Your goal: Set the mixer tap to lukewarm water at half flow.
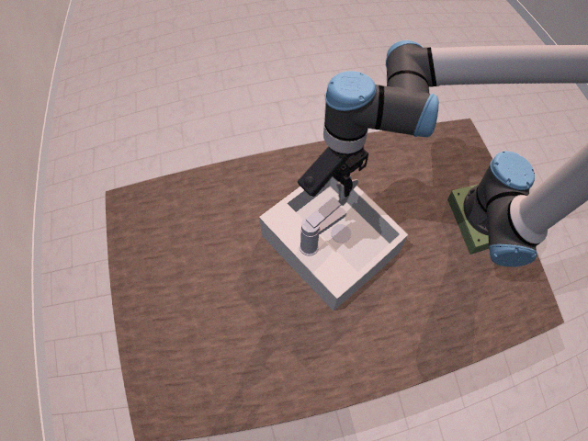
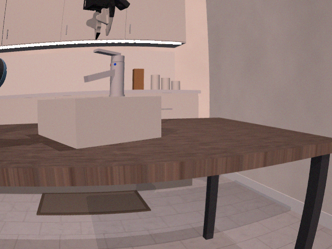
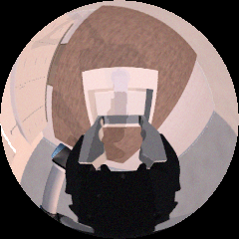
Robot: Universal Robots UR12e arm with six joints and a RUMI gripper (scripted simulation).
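Note:
The grey mixer tap (image 1: 309, 241) (image 2: 116, 80) stands on the rim of a white basin block (image 1: 285, 223) (image 2: 99, 120) (image 3: 144, 80). Its flat lever (image 1: 325, 216) (image 2: 105, 52) (image 3: 119, 104) points out over the spout (image 2: 97, 75) and is tilted slightly up. A blue dot (image 2: 114, 64) and a red dot (image 2: 110, 65) mark the tap body. My gripper (image 1: 344, 192) (image 2: 101, 35) (image 3: 121, 116) hangs in the air above the lever's free end, clear of it. Its fingers stand partly apart with nothing between them.
The basin sits on a wooden table (image 1: 189, 294) (image 2: 214, 139). The arm's green base plate (image 1: 463, 216) is on the table's right side. Behind the table, a counter holds a brown box (image 2: 138, 79) and canisters (image 2: 165, 83).

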